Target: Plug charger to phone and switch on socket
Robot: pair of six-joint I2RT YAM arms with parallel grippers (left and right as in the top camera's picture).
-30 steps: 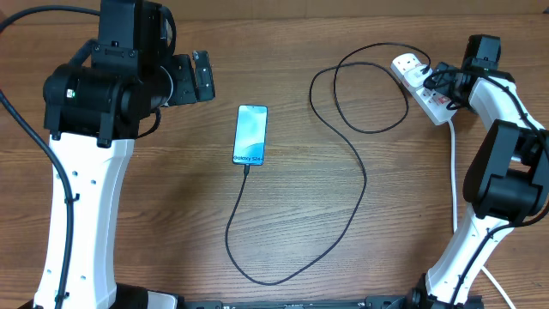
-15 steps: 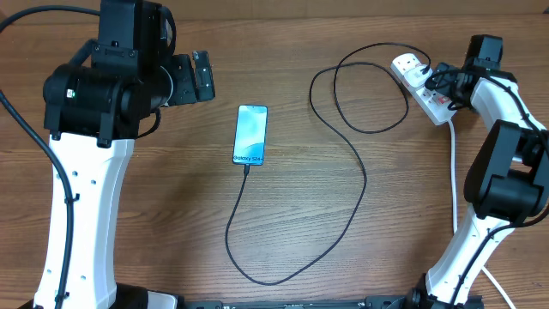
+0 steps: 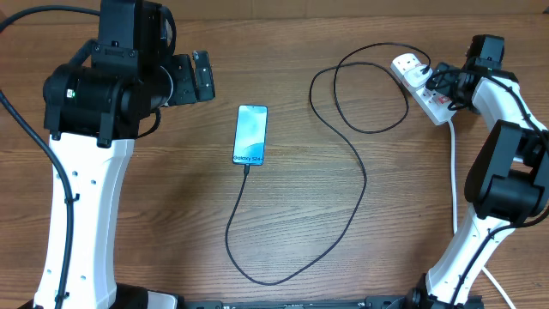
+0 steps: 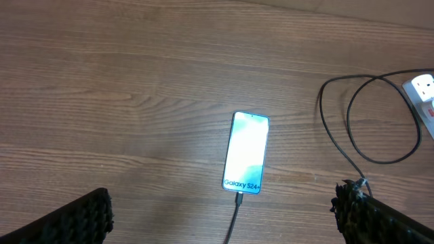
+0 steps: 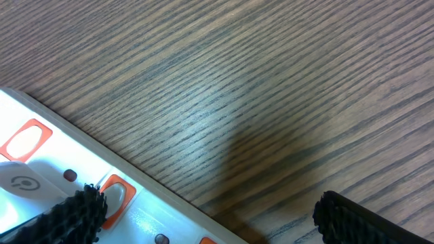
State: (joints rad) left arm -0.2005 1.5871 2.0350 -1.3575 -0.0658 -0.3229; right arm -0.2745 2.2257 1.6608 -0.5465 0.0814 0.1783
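The phone (image 3: 250, 134) lies flat mid-table with its screen lit, also seen in the left wrist view as the phone (image 4: 245, 152). The charger's black tip (image 4: 239, 200) sits in the phone's near end. Its cable (image 3: 364, 176) loops across the table to a plug (image 3: 410, 62) seated in the white socket strip (image 3: 426, 93). My left gripper (image 3: 203, 75) hangs open to the upper left of the phone, holding nothing. My right gripper (image 5: 217, 220) is open low over the socket (image 5: 41, 169); its left fingertip (image 5: 74, 217) overlaps a red switch (image 5: 114, 195).
The strip's thick white cord (image 3: 453, 172) runs down the right side beside the right arm's base (image 3: 506, 184). The left arm's white column (image 3: 81, 197) stands at the left. The cable's lowest bend (image 3: 266, 279) lies near the front edge.
The right wrist has shifted very slightly to the right over the socket strip. Phone, cable and left arm are where they were.
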